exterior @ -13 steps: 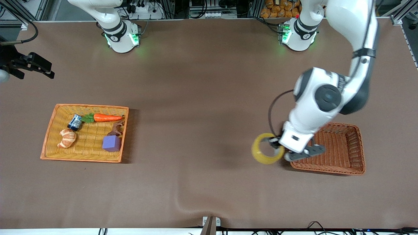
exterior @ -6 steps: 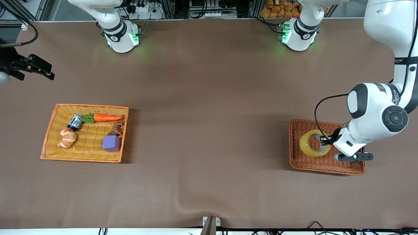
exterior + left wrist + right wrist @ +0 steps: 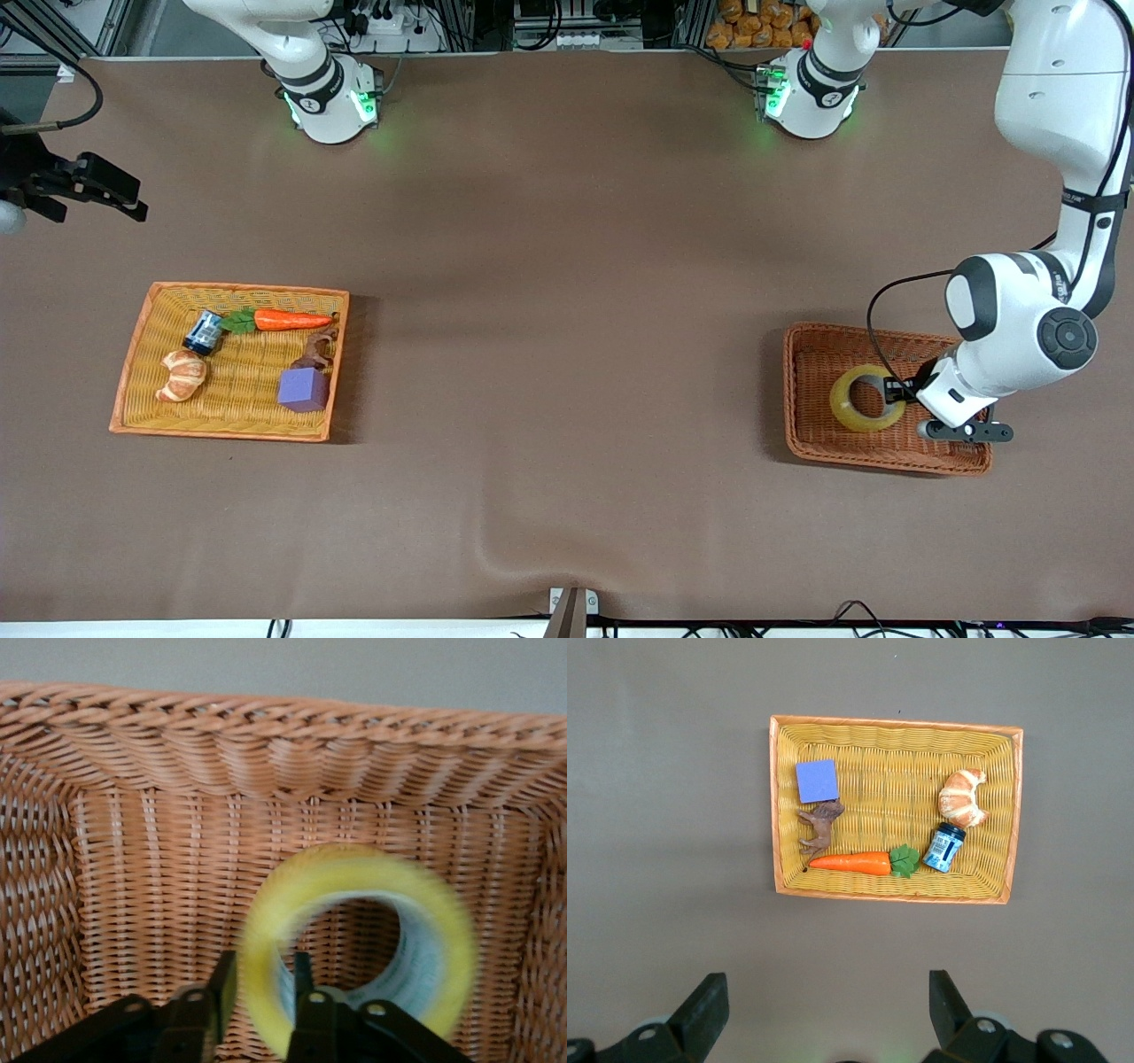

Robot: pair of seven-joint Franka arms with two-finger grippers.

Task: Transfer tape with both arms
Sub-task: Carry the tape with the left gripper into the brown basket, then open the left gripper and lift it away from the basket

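Straddling the tape [image 3: 866,399] wall in the brown basket [image 3: 802,390], the left gripper [image 3: 261,992] fingers sit slightly parted; the right gripper [image 3: 824,1005] waits spread.

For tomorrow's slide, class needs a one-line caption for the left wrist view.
Left gripper straddles the wall of the yellow tape roll, inside the brown wicker basket.

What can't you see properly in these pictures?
- Tape: smeared by blur in the left wrist view, so whether the left end effector grips its wall or has let go is unclear.
- Left end effector in the front view: partly hidden under its own arm's wrist.
- Right end effector: its arm is cut off by the front view's edge.
- Small blue jar in the yellow basket: label too small to read.
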